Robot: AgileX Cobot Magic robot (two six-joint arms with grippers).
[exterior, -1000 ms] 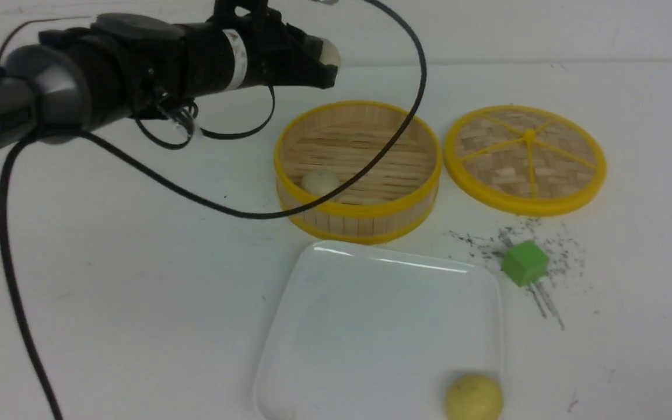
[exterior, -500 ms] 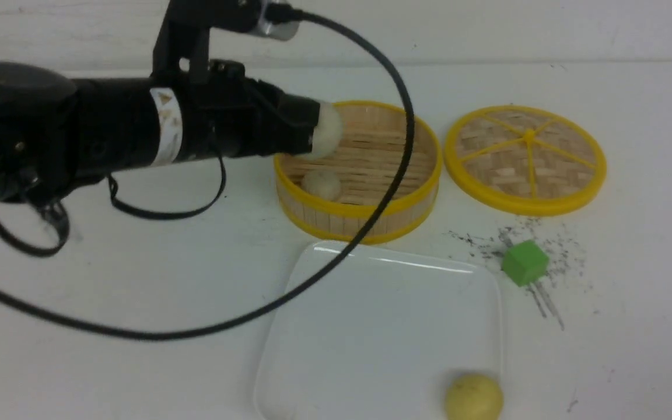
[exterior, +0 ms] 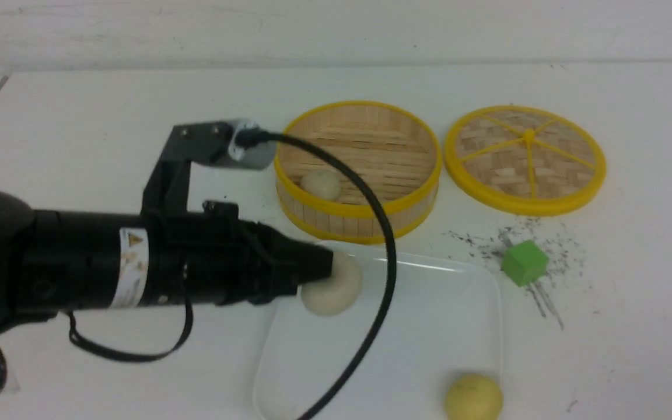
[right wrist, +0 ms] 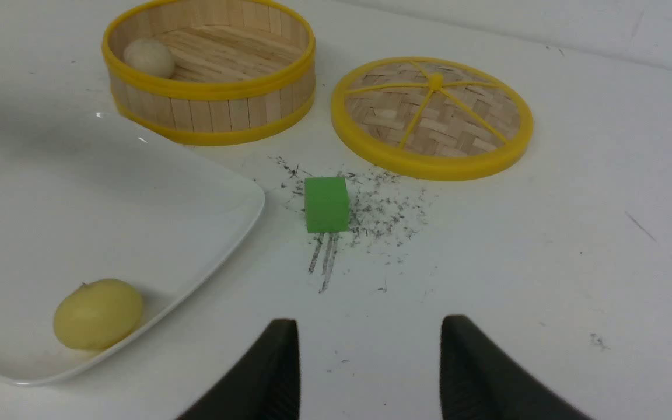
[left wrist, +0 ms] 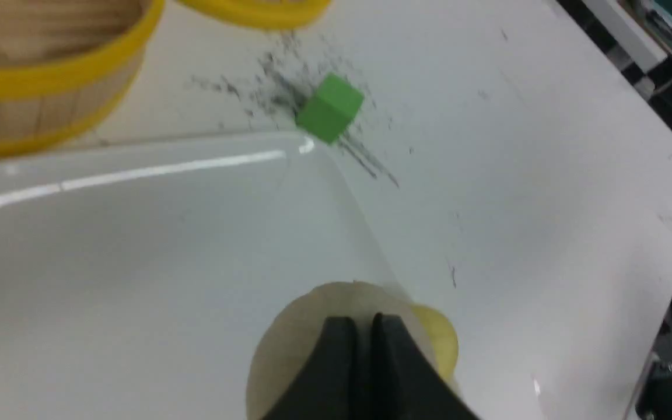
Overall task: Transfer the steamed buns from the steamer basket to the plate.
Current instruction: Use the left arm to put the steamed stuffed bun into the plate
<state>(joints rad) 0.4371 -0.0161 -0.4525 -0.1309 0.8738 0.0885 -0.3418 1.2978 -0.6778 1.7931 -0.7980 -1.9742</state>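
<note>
My left gripper [exterior: 325,269] is shut on an off-white steamed bun [exterior: 336,289], held well above the far-left part of the white plate [exterior: 429,326]. In the left wrist view the jaws stand almost together, pinching this bun [left wrist: 295,338]. A pale yellow bun [exterior: 473,398] lies at the plate's front right corner. Another off-white bun [exterior: 320,184] sits inside the steamer basket [exterior: 426,178], against its left wall. My right gripper [right wrist: 371,322] is open over bare table, with nothing between its fingers; it is out of the front view.
The flat woven lid [exterior: 525,157] lies right of the basket. A green cube [exterior: 524,262] sits on dark specks between the lid and the plate's right corner. My left arm's black cable [exterior: 380,274] loops over the plate.
My left arm has swung down and toward the front, carrying the off-white bun from above the basket to over the plate. The right gripper has not moved.
</note>
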